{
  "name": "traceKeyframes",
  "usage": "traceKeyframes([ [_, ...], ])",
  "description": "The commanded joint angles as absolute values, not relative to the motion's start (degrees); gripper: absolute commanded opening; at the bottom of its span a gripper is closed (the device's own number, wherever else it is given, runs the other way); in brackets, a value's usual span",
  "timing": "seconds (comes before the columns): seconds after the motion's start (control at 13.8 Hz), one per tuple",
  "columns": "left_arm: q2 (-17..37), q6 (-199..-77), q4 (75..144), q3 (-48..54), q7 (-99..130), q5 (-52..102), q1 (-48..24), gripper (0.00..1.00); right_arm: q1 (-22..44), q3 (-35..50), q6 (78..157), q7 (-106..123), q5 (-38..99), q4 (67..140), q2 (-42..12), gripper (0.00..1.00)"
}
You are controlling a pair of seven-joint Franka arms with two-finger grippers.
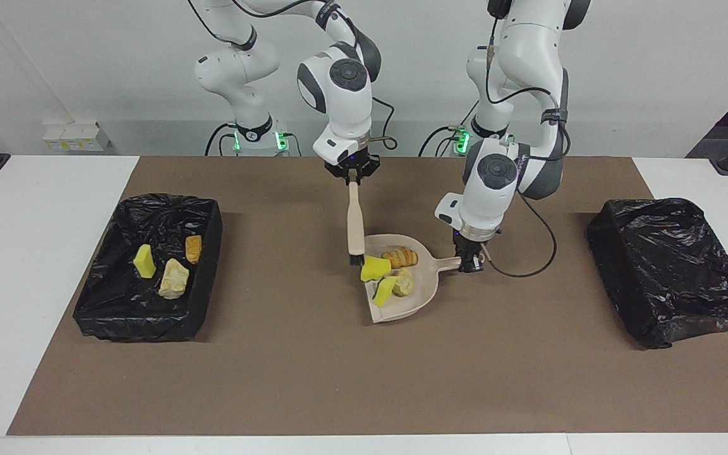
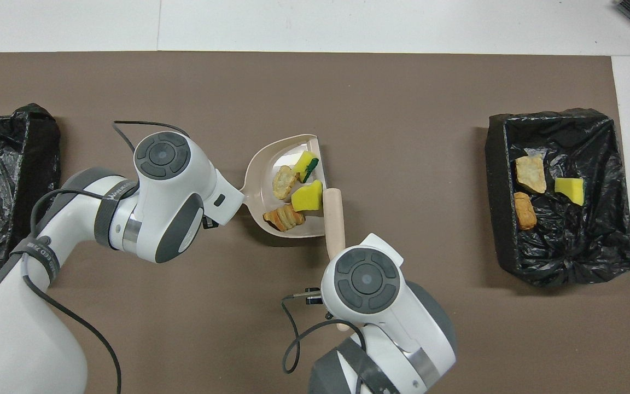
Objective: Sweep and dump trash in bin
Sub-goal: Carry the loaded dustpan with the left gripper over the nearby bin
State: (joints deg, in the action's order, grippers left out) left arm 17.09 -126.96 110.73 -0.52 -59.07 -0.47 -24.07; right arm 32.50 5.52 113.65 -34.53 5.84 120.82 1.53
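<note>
Mid-table: four trash pieces [image 1: 391, 273] in dustpan [image 1: 421, 297], beside left gripper [image 1: 470, 262] clamped on its handle. Right gripper [image 1: 352, 175] grips brush [image 1: 356, 221] (bristles touching yellow sponge [image 1: 375, 268]). Three pieces in bin [image 1: 209, 221] at right arm's end.

White wall [image 1: 86, 63] (plain) above a brown-matted white table [image 1: 35, 253].

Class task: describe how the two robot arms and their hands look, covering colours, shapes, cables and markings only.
Both arms have glossy white rounded shells with dark grey joint bands and round grey end caps. The left hand and right hand are small and black. Loose black cables trail along each arm; green lights glow at the bases.
</note>
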Motion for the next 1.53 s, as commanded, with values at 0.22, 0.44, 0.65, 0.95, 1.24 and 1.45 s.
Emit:
traceKeyframes([
  [0.22, 16.35, -127.62, 111.36, -0.26, -65.55, 3.24, -19.61, 0.00, 31.82, 5.71, 112.24, -34.72, 4.57, 120.85, 2.90, 0.00],
  [0.44, 16.00, -125.17, 109.61, -0.18, -67.85, 4.39, -16.89, 0.00, 29.71, 5.80, 112.15, -34.89, 4.57, 119.71, 3.25, 0.00],
  [0.65, 16.17, -118.15, 104.60, -0.18, -71.97, 4.92, -13.02, 0.00, 29.53, 5.80, 111.89, -35.68, 4.57, 119.62, 3.43, 0.00],
  [0.95, 16.09, -109.27, 98.19, -0.26, -79.87, 4.75, -6.17, 0.00, 29.53, 6.15, 112.76, -37.34, 5.35, 119.53, 3.34, 0.00],
  [1.24, 16.35, -104.95, 93.35, -0.44, -89.89, 3.87, 0.68, 0.00, 30.49, 6.59, 113.64, -42.43, 8.68, 116.47, 2.20, 0.00],
  [1.45, 16.52, -101.26, 89.22, -0.70, -96.05, 3.96, 5.00, 0.00, 36.62, 7.03, 114.77, -50.23, 10.02, 112.42, -2.18, 0.00],
])
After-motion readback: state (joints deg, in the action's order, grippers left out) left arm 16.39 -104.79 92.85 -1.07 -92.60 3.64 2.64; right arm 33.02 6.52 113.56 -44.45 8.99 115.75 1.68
